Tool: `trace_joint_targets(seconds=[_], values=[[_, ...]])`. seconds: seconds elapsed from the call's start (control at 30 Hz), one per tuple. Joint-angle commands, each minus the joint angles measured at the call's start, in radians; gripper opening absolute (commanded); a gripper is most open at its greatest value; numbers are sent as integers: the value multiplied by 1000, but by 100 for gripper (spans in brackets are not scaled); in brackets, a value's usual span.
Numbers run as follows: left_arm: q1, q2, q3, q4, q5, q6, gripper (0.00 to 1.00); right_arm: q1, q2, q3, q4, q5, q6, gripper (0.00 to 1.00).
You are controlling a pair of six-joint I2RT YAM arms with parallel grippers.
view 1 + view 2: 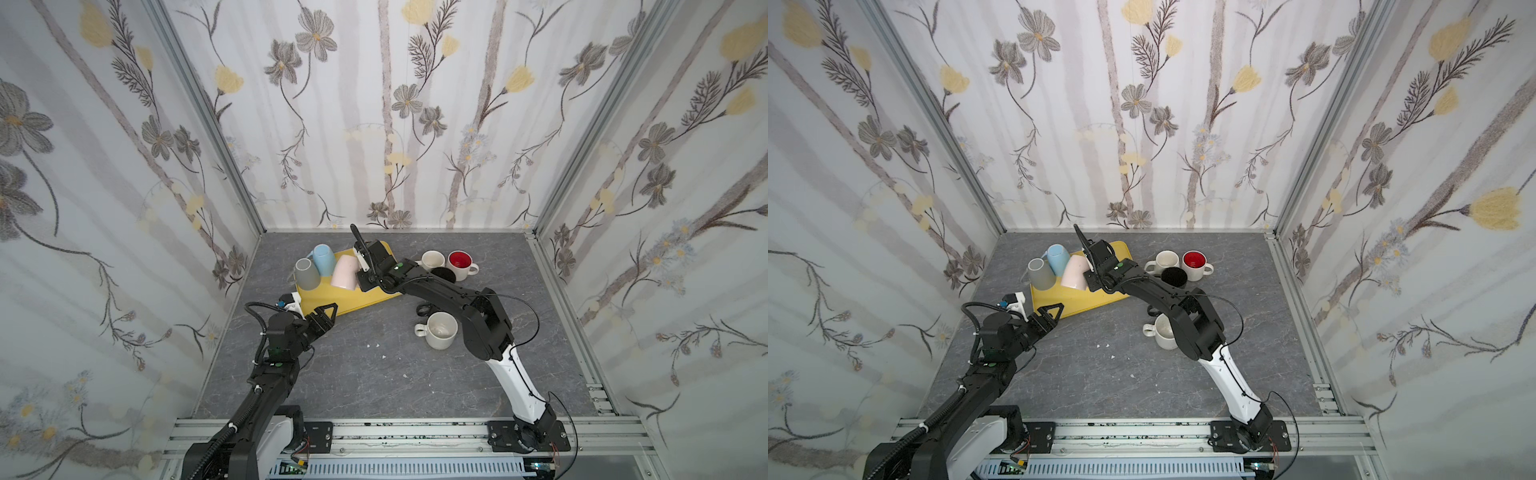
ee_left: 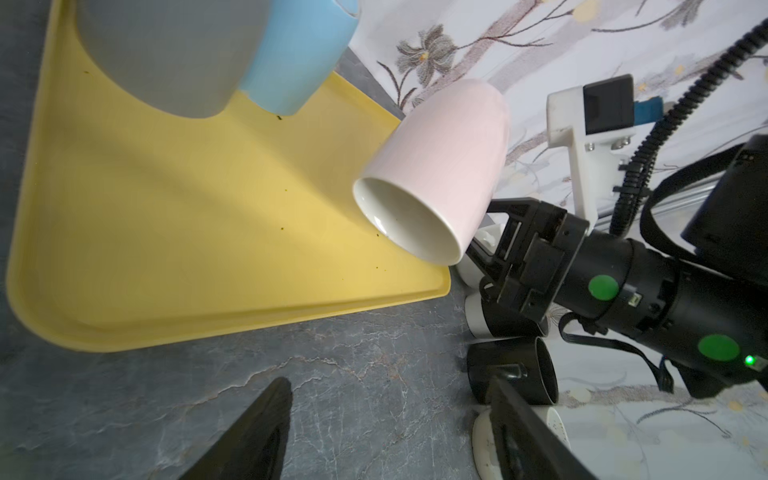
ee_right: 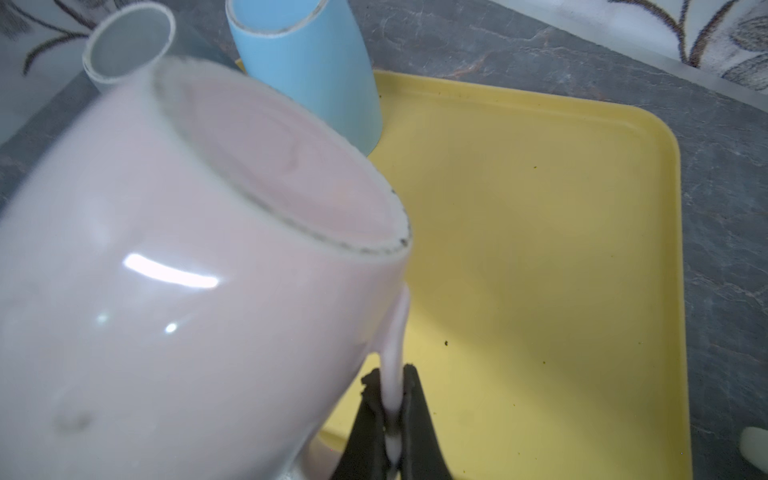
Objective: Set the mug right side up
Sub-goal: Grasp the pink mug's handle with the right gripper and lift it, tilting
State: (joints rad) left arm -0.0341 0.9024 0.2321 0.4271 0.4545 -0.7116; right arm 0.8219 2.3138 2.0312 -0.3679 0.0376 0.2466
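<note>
The pink mug hangs tilted over the yellow tray, with its base raised toward the back and its white mouth facing down and forward. My right gripper is shut on the mug's thin pink handle. I cannot tell whether the rim touches the tray. My left gripper is open and holds nothing. It is low over the grey table, by the tray's front left corner.
A grey mug and a blue mug stand upside down at the tray's back left, close to the pink one. Right of the tray are a cream mug, a red-lined mug and a black mug. Another cream mug stands nearer the front, under the right arm.
</note>
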Motion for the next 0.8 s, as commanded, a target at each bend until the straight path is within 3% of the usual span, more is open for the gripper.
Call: trace_joint_targets(seconds=[0.0, 0.3, 0.77], values=[[-26, -25, -10, 148, -29, 56, 74, 6, -81, -49, 183, -100, 122, 0], [-130, -37, -33, 321, -164, 140, 74, -33, -206, -182, 367, -242, 300, 0], [-228, 202, 117, 529, -240, 189, 68, -32, -341, -371, 530, -318, 451, 0]])
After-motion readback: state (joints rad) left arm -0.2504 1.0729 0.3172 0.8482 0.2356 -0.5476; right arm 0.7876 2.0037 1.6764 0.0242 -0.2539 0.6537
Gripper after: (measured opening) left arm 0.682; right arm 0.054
